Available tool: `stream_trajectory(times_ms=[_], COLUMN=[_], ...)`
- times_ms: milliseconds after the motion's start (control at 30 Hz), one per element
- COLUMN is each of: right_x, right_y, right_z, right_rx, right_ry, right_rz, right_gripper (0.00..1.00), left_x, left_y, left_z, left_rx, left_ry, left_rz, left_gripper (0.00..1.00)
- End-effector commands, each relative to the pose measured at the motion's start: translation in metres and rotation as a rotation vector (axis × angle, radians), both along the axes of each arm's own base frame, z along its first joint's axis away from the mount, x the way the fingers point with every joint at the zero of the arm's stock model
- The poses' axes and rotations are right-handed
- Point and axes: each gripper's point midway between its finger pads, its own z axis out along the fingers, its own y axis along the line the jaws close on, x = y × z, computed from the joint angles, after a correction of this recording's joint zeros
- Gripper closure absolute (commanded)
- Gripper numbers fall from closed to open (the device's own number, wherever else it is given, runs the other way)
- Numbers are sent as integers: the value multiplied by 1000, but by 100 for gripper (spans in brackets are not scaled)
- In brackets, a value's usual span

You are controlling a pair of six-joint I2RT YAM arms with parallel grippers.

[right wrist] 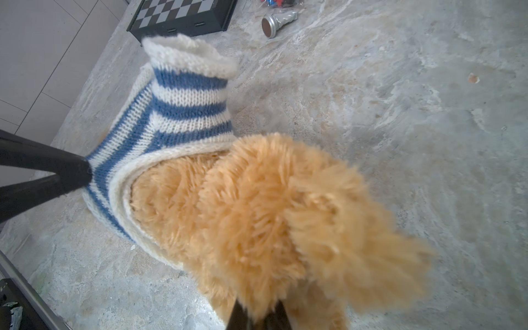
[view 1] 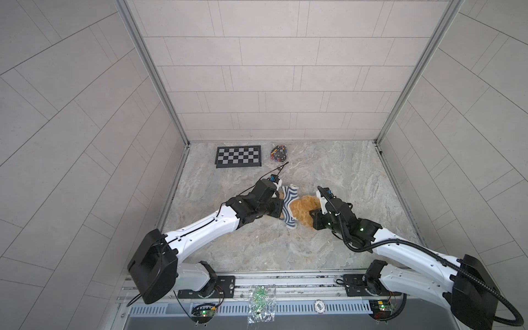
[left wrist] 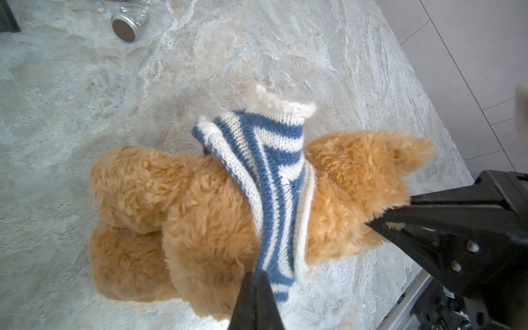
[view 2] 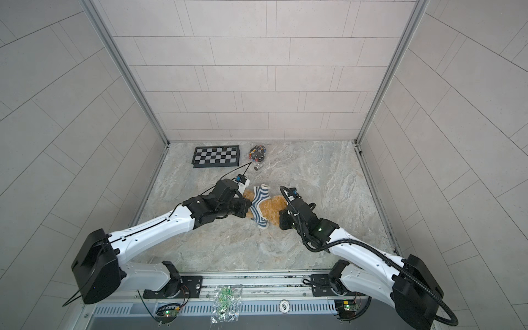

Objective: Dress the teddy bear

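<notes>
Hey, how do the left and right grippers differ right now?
The left gripper pinches the striped shirt; the right gripper pinches the teddy bear. The left gripper reaches in from the left in both top views, the right gripper from the right. Both are shut.

Fluffy golden-brown plush teddy bear lies about mid-way on the grey marbled stone surface, stretched left to right. The blue-and-white striped knitted shirt sits around it, with bear sticking out both sides, more on the right. Left hand is clamped on the shirt's left edge and right hand grips the bear's right end. Back left by the wall sits the black-and-white checkered chessboard, with a clear bag of small mixed pieces just right of it. A silver chess piece lies just in front of that bag.
</notes>
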Motion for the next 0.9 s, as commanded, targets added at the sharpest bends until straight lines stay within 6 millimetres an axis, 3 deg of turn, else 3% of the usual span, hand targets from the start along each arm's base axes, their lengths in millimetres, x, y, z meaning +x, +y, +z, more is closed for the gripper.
stream_trajectory(times_ms=[0,100,233,300,400,567,700,867], right_x=[-1,-1,1,2,3,3,4,4], right_y=[-22,-22,-20,-19,-17,-16,-14,-12], right_z=[-15,-14,-10,-8,-5,-6,-8,-6], right_rx=[-74,-78,-79,-75,-66,-65,-60,-51], right_ry=[23,20,16,15,10,12,18,22], right_rz=[-64,-64,-55,-53,-51,-49,-46,-43], right_gripper=[100,100,100,100,100,100,100,100], left_x=[4,7,-9,-17,-22,-33,-42,-38], left_y=[32,30,-13,-28,-28,-24,-35,-51], left_z=[-12,-11,3,4,0,-8,-16,-16], left_rx=[76,62,-21,-68,-80,-67,-65,-74], left_ry=[11,8,7,38,64,86,104,102], left_rz=[61,67,-83,-136,-137,-133,-151,-157], left_gripper=[100,100,98,87,72,73,77,78])
